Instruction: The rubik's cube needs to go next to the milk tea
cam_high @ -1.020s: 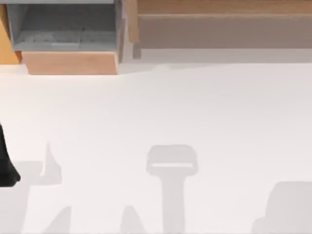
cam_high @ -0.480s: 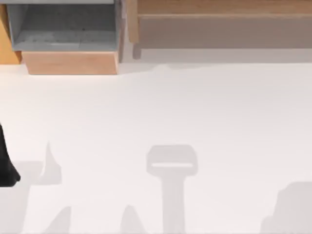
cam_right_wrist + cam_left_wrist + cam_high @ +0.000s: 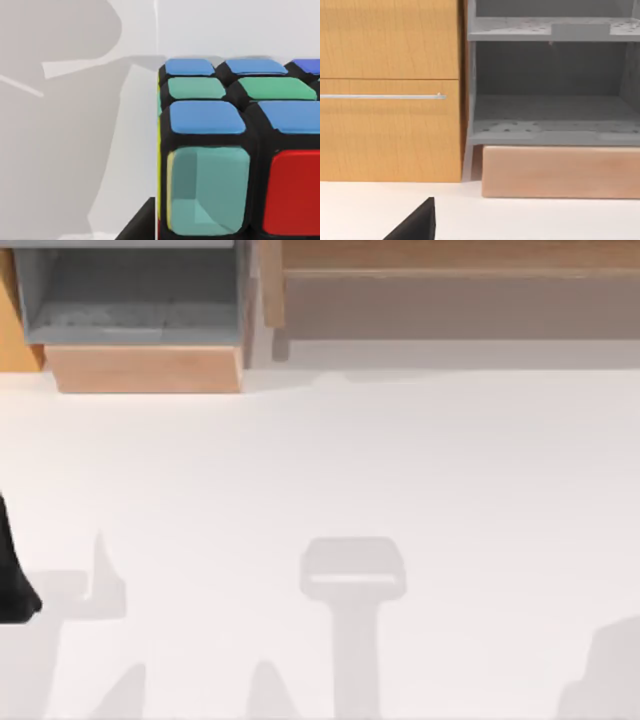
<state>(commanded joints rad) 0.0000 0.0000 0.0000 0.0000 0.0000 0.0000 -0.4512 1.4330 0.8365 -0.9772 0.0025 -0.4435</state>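
Looking down from above, a white table [image 3: 330, 470] spreads out, with a grey open shelf unit [image 3: 130, 300] and a wooden cabinet [image 3: 450, 280] along its far edge. Part of the left arm [image 3: 12, 570] shows dark at the table's left edge; its grip cannot be told. The right wrist camera sits very close to the rubik's cube [image 3: 235, 150], its blue, green and red tiles showing; whether the right gripper grasps it cannot be told.
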